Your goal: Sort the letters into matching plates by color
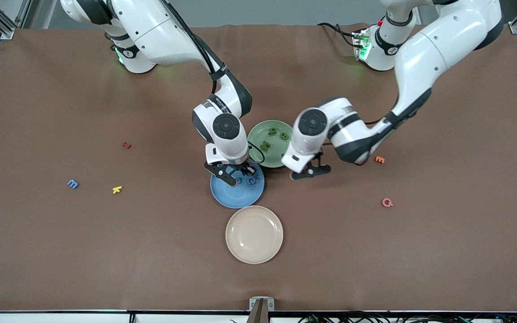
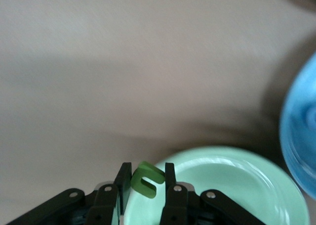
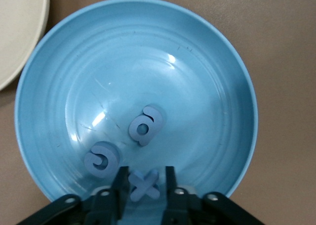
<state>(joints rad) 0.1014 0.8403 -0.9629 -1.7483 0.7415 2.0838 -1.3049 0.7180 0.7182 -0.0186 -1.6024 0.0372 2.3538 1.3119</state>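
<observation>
Dropping short is the risk for the right end effector (image 3: pixel 143 185): its fingers are barely parted around a blue X (image 3: pixel 143 184) low over the blue plate's (image 3: pixel 217 67) edge, beside 2 blue letters, so the X may snag. Pinching a green letter (image 2: pixel 147 179), the left end effector (image 2: pixel 147 183) hangs at the green plate's (image 2: pixel 237 175) rim; releasing here could spill it onto the bench (image 2: pixel 123 62).
</observation>
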